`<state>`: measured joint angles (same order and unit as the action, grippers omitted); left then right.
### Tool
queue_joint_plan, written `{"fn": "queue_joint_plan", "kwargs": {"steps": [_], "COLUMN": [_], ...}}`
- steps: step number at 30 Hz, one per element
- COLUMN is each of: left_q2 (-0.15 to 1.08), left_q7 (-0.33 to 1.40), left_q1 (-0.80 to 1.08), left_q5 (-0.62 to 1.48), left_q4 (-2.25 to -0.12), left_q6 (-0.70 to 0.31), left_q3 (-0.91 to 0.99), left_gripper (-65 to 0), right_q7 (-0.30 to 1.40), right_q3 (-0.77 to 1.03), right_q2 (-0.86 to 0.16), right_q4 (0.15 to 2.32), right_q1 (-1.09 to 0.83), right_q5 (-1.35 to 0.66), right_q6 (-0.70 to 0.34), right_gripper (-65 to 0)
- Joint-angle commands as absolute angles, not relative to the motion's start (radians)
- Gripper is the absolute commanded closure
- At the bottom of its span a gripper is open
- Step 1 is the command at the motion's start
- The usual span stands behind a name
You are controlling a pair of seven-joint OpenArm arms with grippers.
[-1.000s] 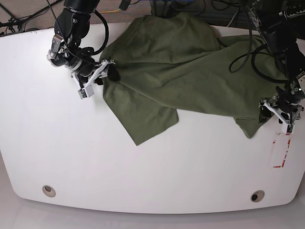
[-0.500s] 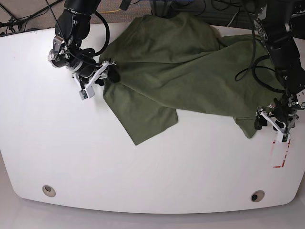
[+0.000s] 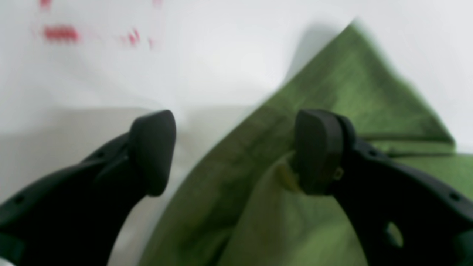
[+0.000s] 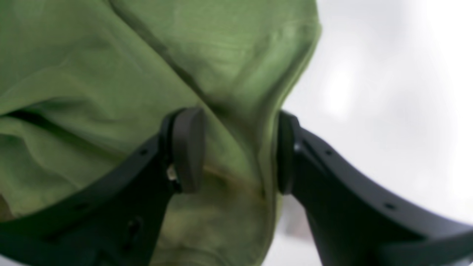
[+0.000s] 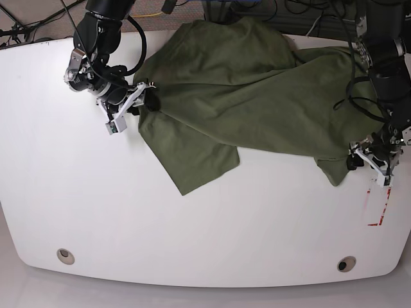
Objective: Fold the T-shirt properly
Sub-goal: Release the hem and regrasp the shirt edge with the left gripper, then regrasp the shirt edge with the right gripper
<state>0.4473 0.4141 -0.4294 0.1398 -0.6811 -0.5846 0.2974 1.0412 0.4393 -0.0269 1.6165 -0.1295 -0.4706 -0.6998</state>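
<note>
The olive-green T-shirt lies crumpled across the far half of the white table. One flap reaches toward the middle. My right gripper is at the shirt's left edge. In the right wrist view it stands open, its fingers astride a bunched fold of the T-shirt. My left gripper is at the shirt's lower right corner. The left wrist view shows it wide open, one finger over the T-shirt, the other over bare table.
A white strip with red marks lies on the table just in front of my left gripper. Two round holes sit near the table's front edge. Cables run behind the far edge.
My left gripper has moved a little left onto the shirt's lower right corner. The right gripper's jaws have narrowed slightly around the fold; that arm has stayed in place.
</note>
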Motion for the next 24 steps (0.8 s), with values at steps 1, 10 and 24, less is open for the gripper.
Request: {"fn": "queue_joint_plan", "kwargs": {"steps": [1,10,24], "left_q2": [0.469,0.463,0.463], "left_q7": [0.401,0.424,0.544], "left_q1": [-0.463,-0.441,-0.334], "left_q5": [0.153,0.157,0.157], "left_q4": [-0.661,-0.693,-0.812], "left_q6": [-0.593,-0.611,-0.685], "left_q3": [0.294,0.234,0.259], "left_gripper": [-47.4,-47.4,-46.3], "right_q7": [1.047,1.046,1.046], "right_q3": [0.441,0.443,0.443], "right_q2": [-0.033,-0.016,-0.018], "right_q4": [1.626,1.627,1.629], "right_q1": [-0.127,-0.119,-0.119], "right_q5": [-0.467,-0.461,-0.466], "right_q6": [-0.698,-0.698,-0.698], "right_gripper": [-27.6,-27.6,-27.6]}}
